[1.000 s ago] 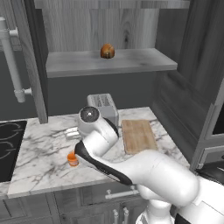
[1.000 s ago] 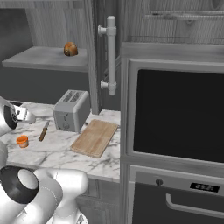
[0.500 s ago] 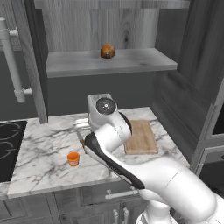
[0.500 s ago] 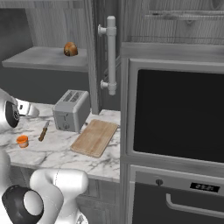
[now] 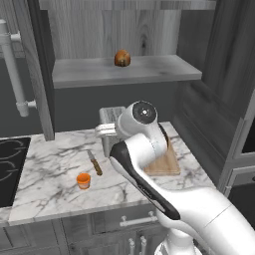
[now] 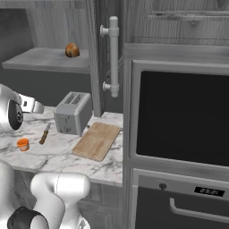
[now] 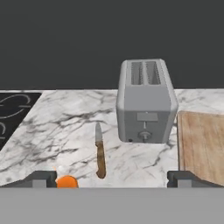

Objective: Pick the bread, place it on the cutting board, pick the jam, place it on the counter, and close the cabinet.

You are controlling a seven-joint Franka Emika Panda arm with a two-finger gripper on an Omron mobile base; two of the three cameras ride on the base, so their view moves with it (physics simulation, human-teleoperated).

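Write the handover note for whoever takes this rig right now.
Tool: open, holding nothing, facing the toaster from low over the counter.
Bread: on the shelf in the open cabinet.
Jam: on the counter, near the knife.
Cutting board: bare, right of the toaster.
Done: jam is on the counter.
Left: bread to the board, then close the cabinet.
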